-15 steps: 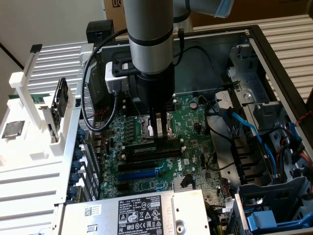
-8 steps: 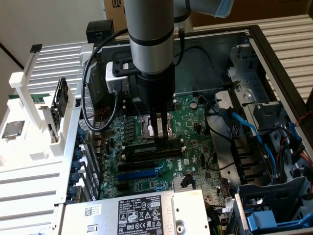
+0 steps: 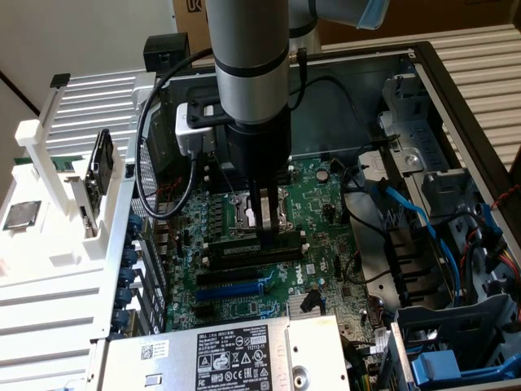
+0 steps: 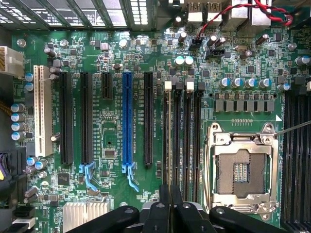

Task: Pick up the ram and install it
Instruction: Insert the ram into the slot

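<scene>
Exterior view: arm (image 3: pixel 248 73) hanging straight down into an open computer case (image 3: pixel 444 90), jaws low over the middle of the motherboard (image 3: pixel 326 212). Jaws nearly together, clamped on the upper edge of the ram (image 3: pixel 244 251). Ram standing on its long edge along the memory slot just beside the processor socket (image 3: pixel 281 213), a green stick with dark chips, about midway between the motherboard's edges. Past it, toward the case's near edge, black slots and one blue slot (image 3: pixel 232 287), then a labelled power supply (image 3: pixel 236 354) at that edge. Outside the case, at the exterior view's left, a white rack (image 3: pixel 49 269) with a square silver chip (image 3: pixel 22 214) lying in it. Blue cables (image 3: pixel 423 220) along the case's side at the exterior view's right.

Wrist view: black fingers (image 4: pixel 160 213) pressed close, in line with the memory slots (image 4: pixel 187 136) with white clips. Open processor socket (image 4: pixel 241 172) just beside those slots, blue slot (image 4: pixel 127 119) farther off, finned heat sink (image 4: pixel 85 213) near the board's edge. Cannot tell how deep the ram sits in its slot.
</scene>
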